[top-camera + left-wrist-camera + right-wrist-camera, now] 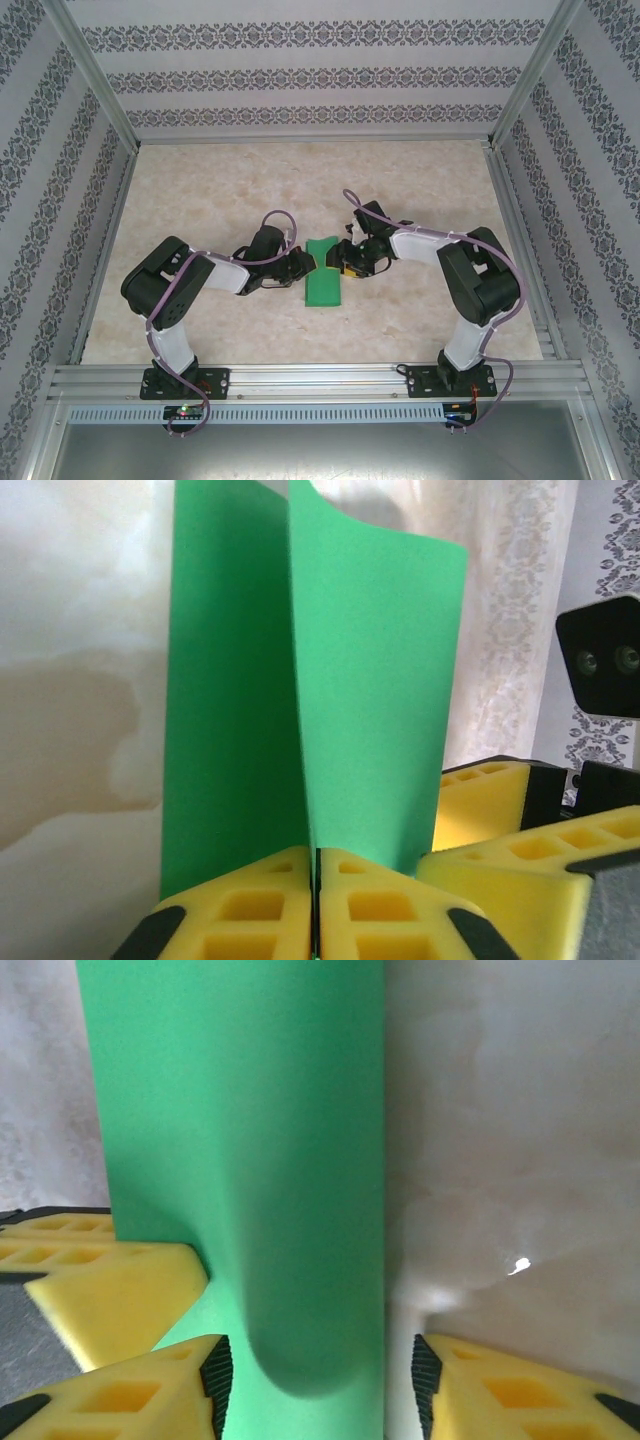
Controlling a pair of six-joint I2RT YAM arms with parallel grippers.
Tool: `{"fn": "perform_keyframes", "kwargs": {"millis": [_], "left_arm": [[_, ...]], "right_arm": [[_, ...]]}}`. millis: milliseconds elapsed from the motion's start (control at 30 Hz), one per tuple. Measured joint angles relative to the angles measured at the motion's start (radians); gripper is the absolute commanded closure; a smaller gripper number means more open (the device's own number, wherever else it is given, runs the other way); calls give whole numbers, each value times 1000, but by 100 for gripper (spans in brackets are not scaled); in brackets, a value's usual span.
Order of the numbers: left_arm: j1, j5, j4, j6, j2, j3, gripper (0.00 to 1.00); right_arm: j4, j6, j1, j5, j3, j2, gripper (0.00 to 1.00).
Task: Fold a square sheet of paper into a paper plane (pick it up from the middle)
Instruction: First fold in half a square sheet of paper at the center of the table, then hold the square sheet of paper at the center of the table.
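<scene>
Top external view: the green sheet of paper (324, 285) lies at the middle of the marbled table (200, 190), partly folded, between the 2 grippers. The left gripper (309, 262) meets its left edge. The right gripper (346, 262) reaches it from the right, at the end far from the arm bases.

Left wrist view: the left gripper (316, 865) has its 2 yellow fingers (250, 910) pressed together with only a thin seam between them. The paper (380, 680) comes out of that seam, so this gripper is clenched on the sheet. 1 layer lies flat on the table to the left, and the other stands up and curls over to the right. The right gripper's yellow fingers sit just beside it.

Right wrist view: the right gripper (318, 1385) is released, its jaws standing apart on either side of a rounded hump of paper (250, 1110). The left pad is just beside the hump, and bare table shows between the hump and the right pad.
</scene>
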Motion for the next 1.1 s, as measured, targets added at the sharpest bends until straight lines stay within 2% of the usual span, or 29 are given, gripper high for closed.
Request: {"fn": "perform_keyframes", "kwargs": {"millis": [200,500,767,1100], "left_arm": [[6,-19,-85,35,-74,2,57],[111,-75,-260,86,-232,14,33],[134,-109,-371,130,-257,36,27],[134,-66,-371,166,-226,43,26]], "right_arm": [[-45,-4,6,26,27,20,54],[-96,-15,26,72,63,38,53],[-141,29,59,152,98,53,53],[-149,89,88,225,106,58,51]]}}
